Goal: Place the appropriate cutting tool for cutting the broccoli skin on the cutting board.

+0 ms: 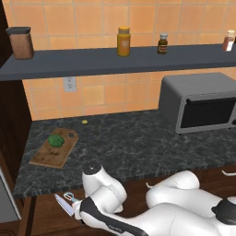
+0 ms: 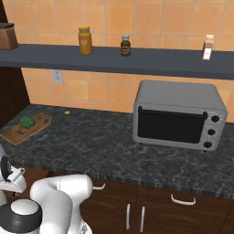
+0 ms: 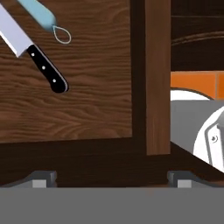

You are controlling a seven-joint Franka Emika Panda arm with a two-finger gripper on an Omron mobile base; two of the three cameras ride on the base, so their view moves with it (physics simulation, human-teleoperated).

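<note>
The cutting tool, a knife [image 3: 39,61] with a silver blade and black handle, lies on a wooden drawer floor [image 3: 92,100] at the upper left of the hand view. Its blade [image 1: 62,203] also shows below the counter edge. My gripper [image 3: 111,178] hangs open above the drawer, apart from the knife, nothing between its fingertips [image 3: 43,177]. The brown cutting board [image 1: 46,156] [image 2: 13,135] lies at the counter's left end. On its far half sits the green broccoli [image 1: 56,140] [image 2: 27,122].
A light-blue peeler [image 3: 43,15] [image 1: 69,197] lies beside the knife. A wooden drawer wall [image 3: 156,78] stands to the right. A grey toaster oven [image 1: 203,103] [image 2: 178,114] occupies the counter's right. A shelf [image 1: 115,60] above holds jars.
</note>
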